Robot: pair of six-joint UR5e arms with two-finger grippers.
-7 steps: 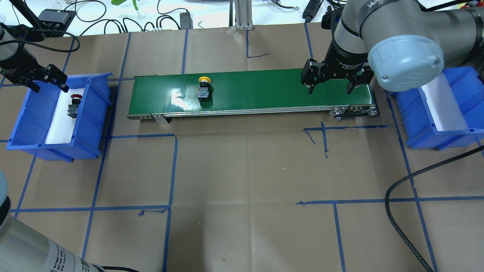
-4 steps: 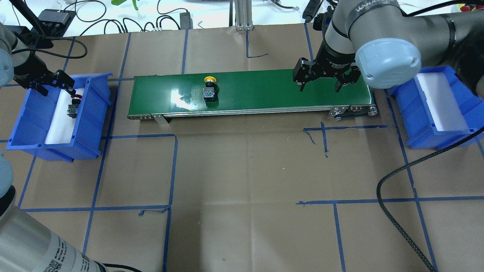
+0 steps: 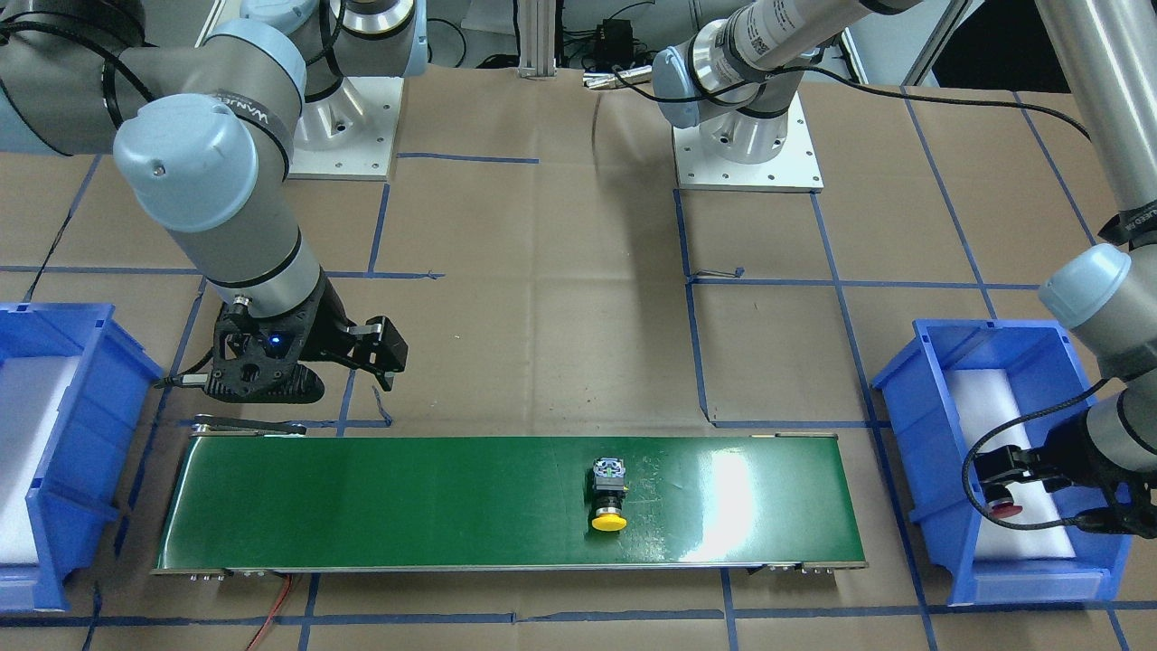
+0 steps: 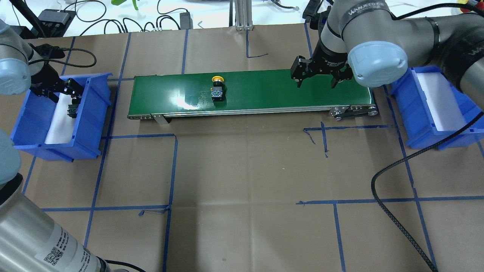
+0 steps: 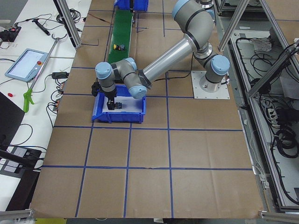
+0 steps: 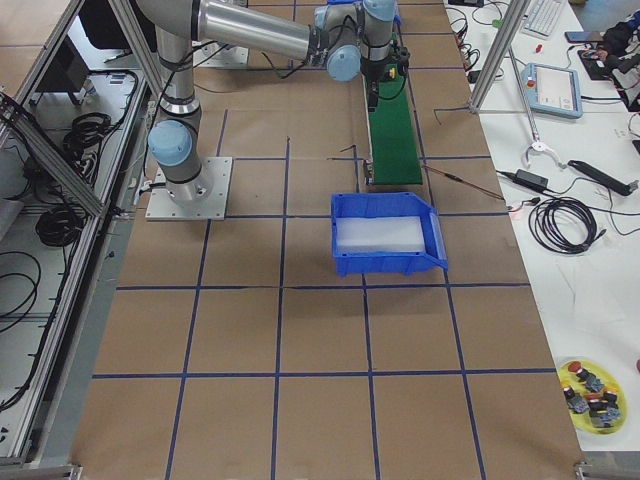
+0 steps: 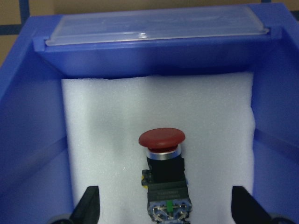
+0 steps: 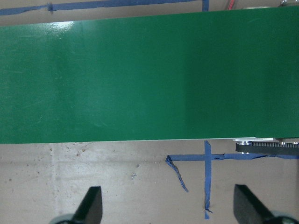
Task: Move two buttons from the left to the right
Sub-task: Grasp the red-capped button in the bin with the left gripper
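Observation:
A yellow button (image 4: 217, 90) lies on the green conveyor belt (image 4: 264, 90), left of its middle; it also shows in the front view (image 3: 609, 499). The red button (image 7: 163, 172) lies on white foam in the left blue bin (image 4: 90, 124), cap toward the bin's far wall. My left gripper (image 4: 66, 94) hangs open just above it, one finger on each side in the left wrist view, touching nothing. My right gripper (image 4: 315, 84) is open and empty over the belt's right end, by its near edge. The right wrist view shows only bare belt and paper under it.
The right blue bin (image 4: 423, 132) holds only a white foam pad. A black corrugated cable (image 4: 382, 189) loops over the table at front right. Cables and power bricks (image 4: 185, 19) lie beyond the far edge. A yellow dish (image 6: 592, 405) of spare parts sits off the table.
The yellow button has ridden rightward along the belt. My left gripper has moved over the red button in the bin. My right gripper has shifted left and toward the belt's far edge.

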